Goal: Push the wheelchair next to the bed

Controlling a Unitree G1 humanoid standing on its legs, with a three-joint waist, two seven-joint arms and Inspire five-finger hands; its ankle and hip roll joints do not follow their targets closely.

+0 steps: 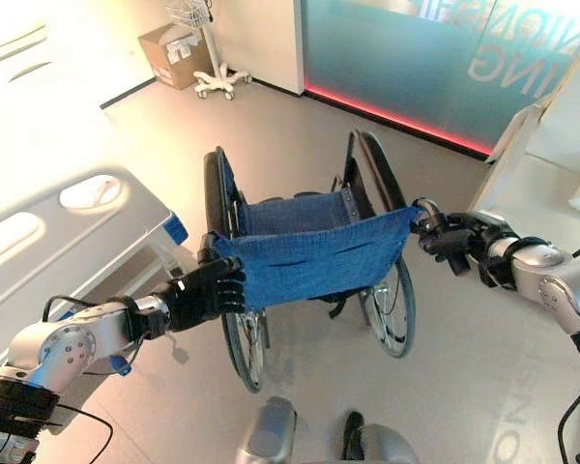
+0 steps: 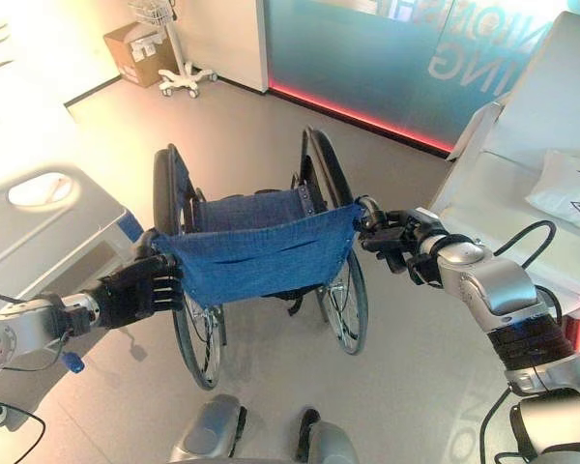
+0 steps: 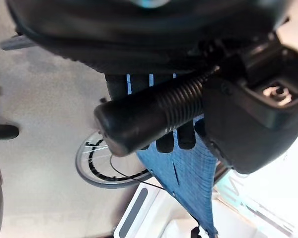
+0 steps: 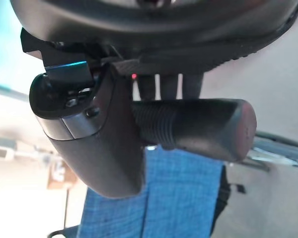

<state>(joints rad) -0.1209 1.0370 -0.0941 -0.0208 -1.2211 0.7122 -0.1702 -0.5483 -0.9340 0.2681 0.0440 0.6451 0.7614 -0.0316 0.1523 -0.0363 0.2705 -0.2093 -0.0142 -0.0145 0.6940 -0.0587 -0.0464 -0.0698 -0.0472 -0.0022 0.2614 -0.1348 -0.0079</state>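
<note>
Bed [image 1: 87,227]: at the far left, its pale footboard with oval cut-outs just beside the wheelchair's left wheel.

Left hand [image 1: 205,290]: arm reaches in from the lower left, forearm roughly level, hand at the left rear corner of the wheelchair [image 1: 309,246]. Fingers are curled round the left push handle [image 3: 149,116]. The left wrist view confirms this: the ribbed black grip lies across the palm with the fingers wrapped behind it and the thumb closed over it.

Wheelchair: centre of the floor, facing away from the robot, blue fabric backrest [image 1: 319,256] stretched between the two handles, large wheels either side. Its left side is close to the bed's foot end.

Right hand [image 1: 449,239]: arm enters from the right, elbow bent, forearm angled inward to the backrest's right corner. Fingers are clenched on the right push handle [image 4: 193,126]; the right wrist view shows the grip's rounded end projecting past the thumb.

Second bed [image 2: 522,164]: at the far right, white, with a pillow [image 2: 570,198] visible in the right eye view. The left eye view shows less of it.

Background, upper left: a cardboard box [image 1: 172,53] and a white wheeled stand [image 1: 213,58] against the wall. The left wrist view shows a wheel [image 3: 107,166] and floor beneath the handle.
</note>
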